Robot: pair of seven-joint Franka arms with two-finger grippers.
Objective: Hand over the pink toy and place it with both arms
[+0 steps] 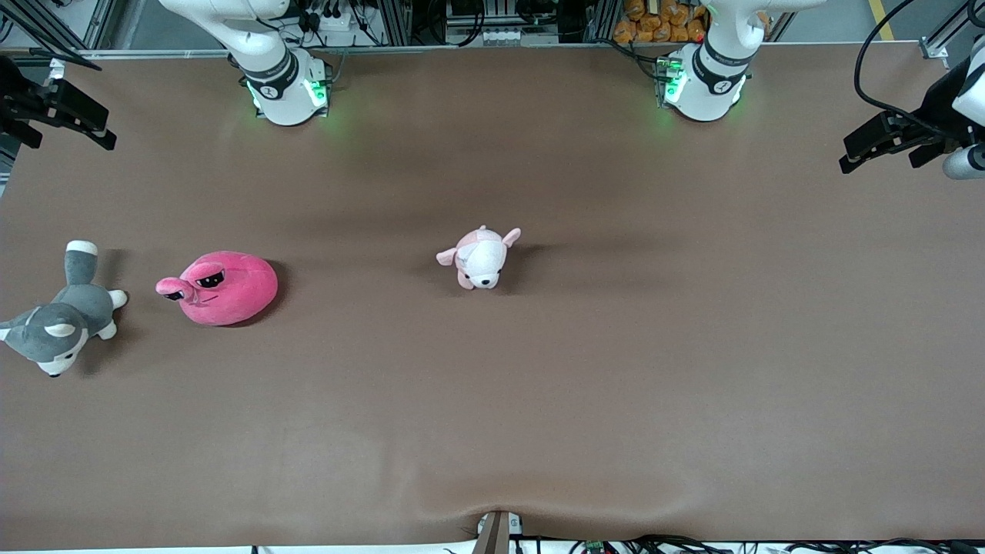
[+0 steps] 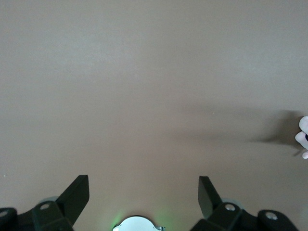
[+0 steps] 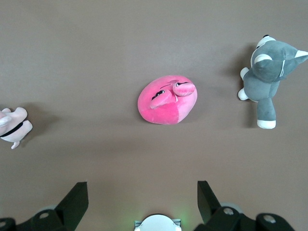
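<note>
Front view shows the round hot-pink plush toy point(image 1: 225, 288) lying on the brown worktop point(image 1: 539, 400) toward the right arm's end, between a grey-and-white husky plush point(image 1: 63, 315) and a pale pink-and-white puppy plush point(image 1: 481, 258). Both arms wait raised: the right gripper point(image 3: 143, 199) hangs over the pink toy's area, the left gripper point(image 2: 144, 195) over bare worktop, each with fingers apart.

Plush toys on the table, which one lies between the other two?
The round hot-pink plush blob, with the grey-and-white husky plush toward the right arm's end and the pale pink-and-white puppy plush mid-table.
</note>
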